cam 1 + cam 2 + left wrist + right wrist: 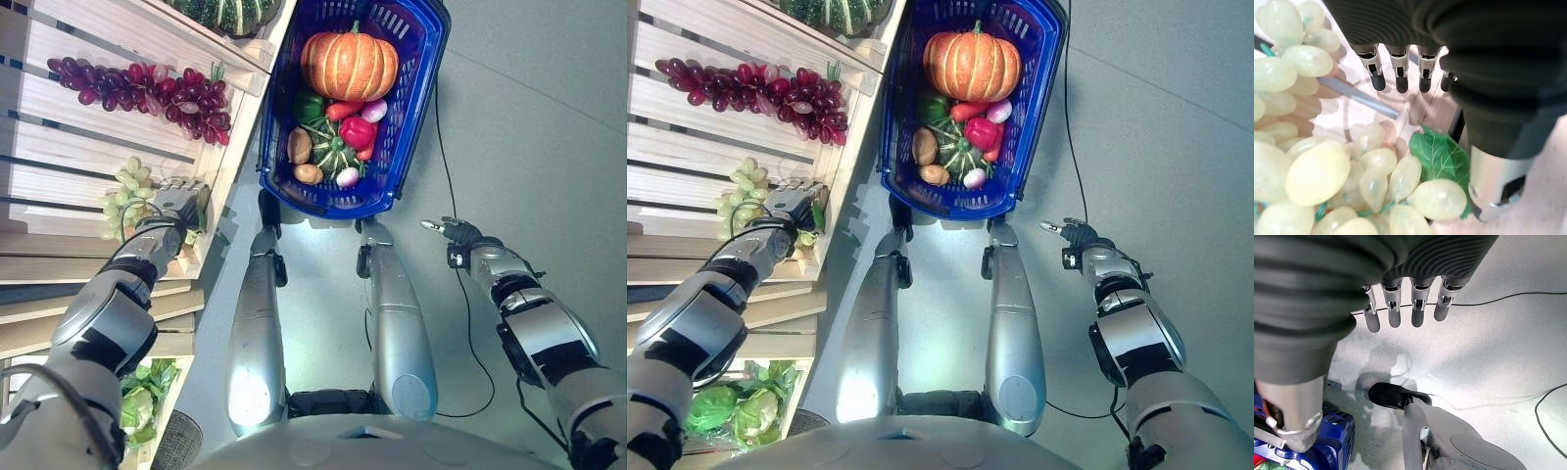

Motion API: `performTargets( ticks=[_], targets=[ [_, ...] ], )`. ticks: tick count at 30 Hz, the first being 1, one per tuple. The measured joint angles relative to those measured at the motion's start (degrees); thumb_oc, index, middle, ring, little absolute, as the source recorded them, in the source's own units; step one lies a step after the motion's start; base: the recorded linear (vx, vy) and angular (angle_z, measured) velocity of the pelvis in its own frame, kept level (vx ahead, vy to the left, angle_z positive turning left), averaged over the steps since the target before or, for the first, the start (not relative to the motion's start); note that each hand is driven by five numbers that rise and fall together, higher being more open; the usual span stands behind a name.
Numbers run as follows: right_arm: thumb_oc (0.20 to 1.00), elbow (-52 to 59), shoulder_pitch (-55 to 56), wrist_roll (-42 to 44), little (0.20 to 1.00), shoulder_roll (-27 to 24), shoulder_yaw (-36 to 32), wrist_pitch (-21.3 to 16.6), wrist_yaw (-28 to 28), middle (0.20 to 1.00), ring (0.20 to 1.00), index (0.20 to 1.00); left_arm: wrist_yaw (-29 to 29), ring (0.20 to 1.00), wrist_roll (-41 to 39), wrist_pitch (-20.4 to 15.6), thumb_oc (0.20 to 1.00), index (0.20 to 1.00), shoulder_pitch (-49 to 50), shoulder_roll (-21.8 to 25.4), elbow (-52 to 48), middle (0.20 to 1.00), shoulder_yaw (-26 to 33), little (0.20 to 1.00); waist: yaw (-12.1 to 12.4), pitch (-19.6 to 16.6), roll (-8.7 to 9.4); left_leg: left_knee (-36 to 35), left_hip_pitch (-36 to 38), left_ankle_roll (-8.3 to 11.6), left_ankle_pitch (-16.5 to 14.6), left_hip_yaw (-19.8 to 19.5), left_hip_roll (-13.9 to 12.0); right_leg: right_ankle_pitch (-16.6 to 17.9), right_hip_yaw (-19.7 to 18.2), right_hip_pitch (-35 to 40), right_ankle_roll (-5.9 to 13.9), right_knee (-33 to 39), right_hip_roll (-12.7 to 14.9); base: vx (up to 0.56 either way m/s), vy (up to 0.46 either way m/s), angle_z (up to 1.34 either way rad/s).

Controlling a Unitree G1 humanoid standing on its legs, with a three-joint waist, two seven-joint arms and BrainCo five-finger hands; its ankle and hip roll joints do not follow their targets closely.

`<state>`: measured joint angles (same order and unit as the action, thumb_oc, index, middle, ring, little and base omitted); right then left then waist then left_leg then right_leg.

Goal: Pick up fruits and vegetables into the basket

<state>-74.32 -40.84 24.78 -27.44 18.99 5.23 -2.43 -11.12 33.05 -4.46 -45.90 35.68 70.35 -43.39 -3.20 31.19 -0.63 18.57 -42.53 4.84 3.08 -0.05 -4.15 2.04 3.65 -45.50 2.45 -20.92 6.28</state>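
Green grapes (1327, 166) lie right under my left hand (174, 208), fingers straight and spread above them; my right hand (453, 231) hangs open beside the basket (416, 88).

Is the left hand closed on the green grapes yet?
No, open. The left hand hangs above the green grapes on the wooden shelf, its fingers straight and clear of the bunch.

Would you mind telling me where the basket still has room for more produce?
The basket is crowded: the pumpkin fills its far half, and peppers and small vegetables sit below it. Bare blue bottom shows along the near rim.
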Motion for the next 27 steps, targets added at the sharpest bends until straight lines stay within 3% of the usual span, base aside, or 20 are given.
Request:
performTargets(
  ticks=[15, 24, 27],
  targets=[
    [1.0, -0.02, -0.7, -0.05, 1.0, -0.01, 0.57, 0.2, -0.49, 1.0, 1.0, 1.0, 19.63, 1.0, 1.45, 3.28, 1.0, 1.0, -6.39, 0.78, -0.87, 1.0, -1.86, 1.0, -0.43, -0.05, 0.02, 0.01, 0.49, -0.04, -0.05, 0.22, -0.1, -0.1, -0.03, 0.38, 0.16, -0.02, -0.02, 0.0, 0.0, 0.0],
    [1.0, -0.01, -2.2, -0.03, 1.0, -0.01, 1.18, 1.01, -0.37, 1.0, 1.0, 1.0, 25.1, 1.0, 5.33, 5.7, 1.0, 1.0, -6.54, 0.99, -1.99, 1.0, -2.04, 1.0, -1.16, -0.09, 0.03, 0.0, 0.43, 0.02, -0.08, 0.26, -0.16, -0.1, -0.01, 0.36, 0.16, 0.1, -0.07, 0.0, 0.0, 0.0],
    [1.0, -0.01, -2.21, -0.02, 1.0, -0.02, 1.18, 1.01, -0.37, 1.0, 1.0, 1.0, 26.37, 1.0, 6.15, 6.88, 1.0, 1.0, -6.47, 0.97, -1.79, 1.0, -4.52, 1.0, -1.08, -0.11, 0.04, 0.02, 0.06, 0.09, -0.05, 0.17, -0.13, -0.09, 0.06, 0.08, 0.16, 0.15, -0.08, 0.0, 0.0, 0.0]
  ],
)
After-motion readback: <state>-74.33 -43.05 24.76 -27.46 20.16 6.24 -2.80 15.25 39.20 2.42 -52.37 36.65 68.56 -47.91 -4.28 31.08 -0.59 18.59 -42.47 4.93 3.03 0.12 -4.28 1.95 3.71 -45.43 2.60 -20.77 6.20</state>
